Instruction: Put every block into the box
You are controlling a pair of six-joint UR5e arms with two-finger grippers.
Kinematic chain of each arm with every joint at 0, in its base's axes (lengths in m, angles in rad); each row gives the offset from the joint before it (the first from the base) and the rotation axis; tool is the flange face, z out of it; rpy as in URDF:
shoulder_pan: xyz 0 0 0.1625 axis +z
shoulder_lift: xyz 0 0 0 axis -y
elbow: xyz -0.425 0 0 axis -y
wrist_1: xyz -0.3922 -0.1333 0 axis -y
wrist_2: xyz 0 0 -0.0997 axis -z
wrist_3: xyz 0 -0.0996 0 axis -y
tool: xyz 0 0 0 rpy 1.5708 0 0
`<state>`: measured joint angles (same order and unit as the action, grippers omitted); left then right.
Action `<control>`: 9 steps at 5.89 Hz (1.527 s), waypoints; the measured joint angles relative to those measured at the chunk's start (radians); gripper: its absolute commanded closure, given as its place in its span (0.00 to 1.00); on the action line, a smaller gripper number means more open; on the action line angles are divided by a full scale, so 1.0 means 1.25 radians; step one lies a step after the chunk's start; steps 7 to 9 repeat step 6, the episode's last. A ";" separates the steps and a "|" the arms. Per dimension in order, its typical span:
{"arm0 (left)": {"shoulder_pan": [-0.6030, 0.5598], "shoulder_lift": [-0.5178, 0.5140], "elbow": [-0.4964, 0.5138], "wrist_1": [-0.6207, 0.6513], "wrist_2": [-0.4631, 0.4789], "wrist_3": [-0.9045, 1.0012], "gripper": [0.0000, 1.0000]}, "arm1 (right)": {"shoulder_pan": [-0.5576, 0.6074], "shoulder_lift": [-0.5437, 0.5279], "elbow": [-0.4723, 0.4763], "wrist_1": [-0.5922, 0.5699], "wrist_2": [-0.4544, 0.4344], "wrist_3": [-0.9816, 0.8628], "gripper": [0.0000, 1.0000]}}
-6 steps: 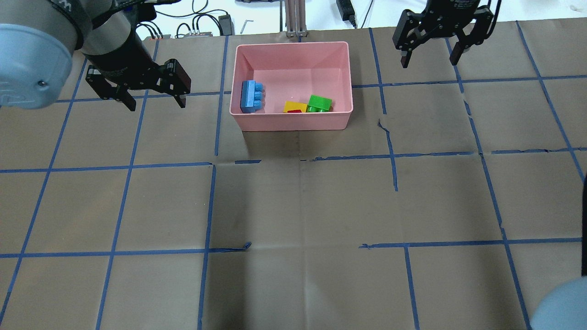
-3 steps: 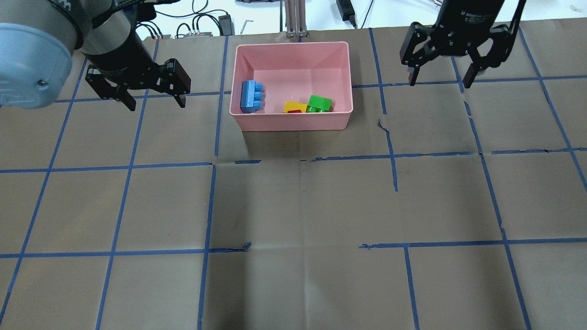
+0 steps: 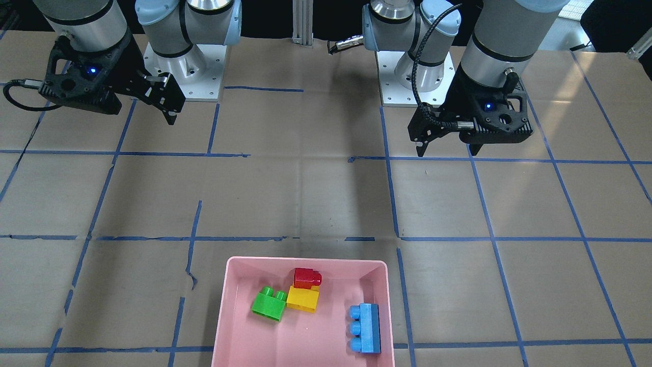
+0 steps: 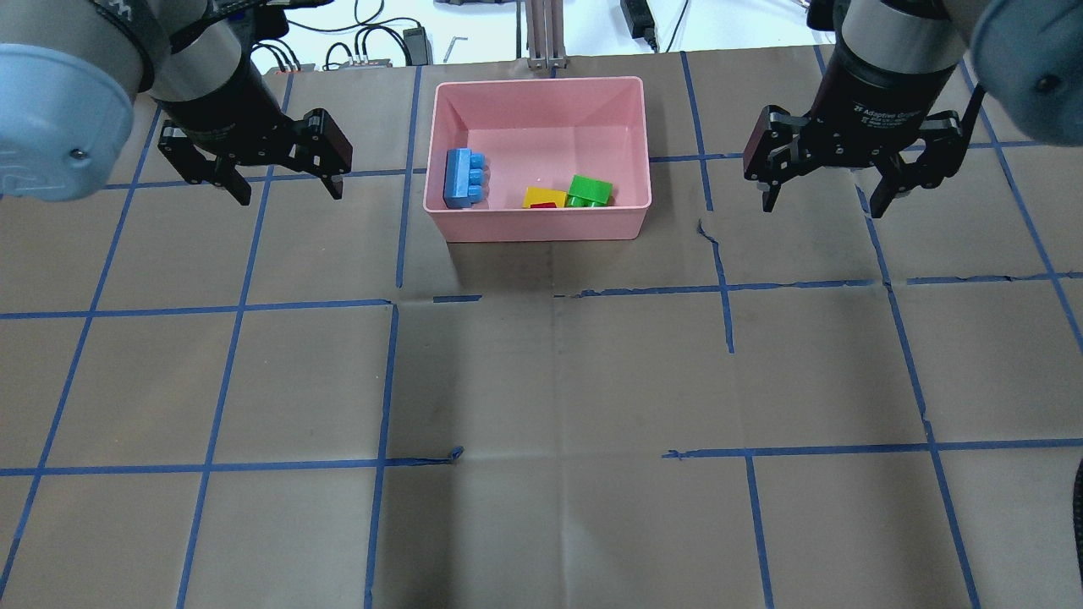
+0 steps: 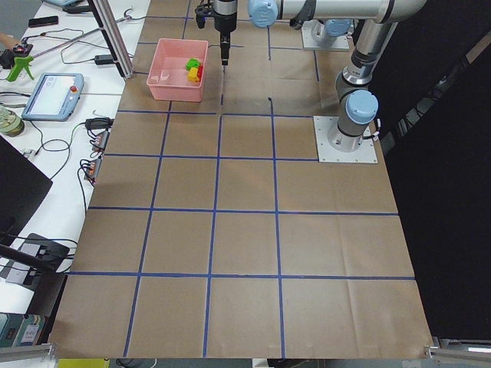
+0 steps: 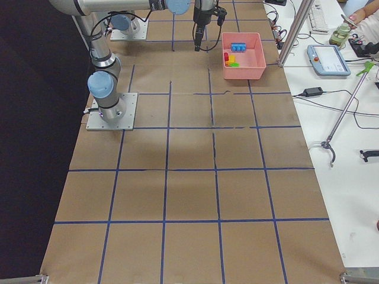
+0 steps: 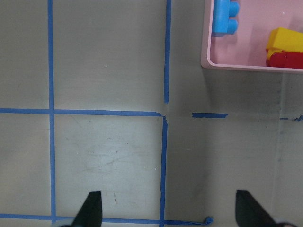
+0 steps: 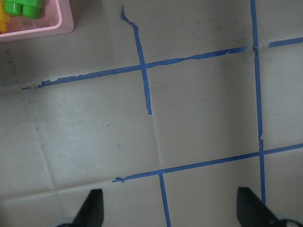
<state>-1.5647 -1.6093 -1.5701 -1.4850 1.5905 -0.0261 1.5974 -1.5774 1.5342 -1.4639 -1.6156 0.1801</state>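
Note:
The pink box (image 4: 537, 224) stands at the far middle of the table. All the blocks lie inside it: blue three-stud (image 4: 464, 178) at its left, yellow (image 4: 541, 196) and green (image 4: 589, 190) by the near wall, and the small red one (image 3: 306, 278) against the yellow (image 3: 302, 299). My left gripper (image 4: 290, 194) hangs open and empty to the box's left. My right gripper (image 4: 822, 209) hangs open and empty to the box's right. The left wrist view shows the box corner (image 7: 208, 56). The right wrist view shows another corner (image 8: 47, 29).
Brown paper with a blue tape grid covers the table (image 4: 541, 381). An aluminium post (image 4: 546, 34) stands just behind the box. Cables and small devices lie on the white bench (image 4: 381, 38) beyond the far edge. A pendant (image 5: 52, 92) lies on that bench.
My right gripper has moved from the table's far edge toward the robot and slightly right, staying open. The left gripper, box and blocks have not moved.

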 measured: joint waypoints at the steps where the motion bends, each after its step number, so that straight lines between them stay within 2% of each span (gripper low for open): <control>1: 0.000 0.000 0.000 0.000 0.001 0.000 0.01 | 0.015 -0.001 0.000 -0.004 -0.001 0.001 0.00; 9: 0.000 0.000 -0.001 0.000 0.001 0.000 0.01 | 0.022 0.004 -0.002 -0.008 0.000 -0.007 0.00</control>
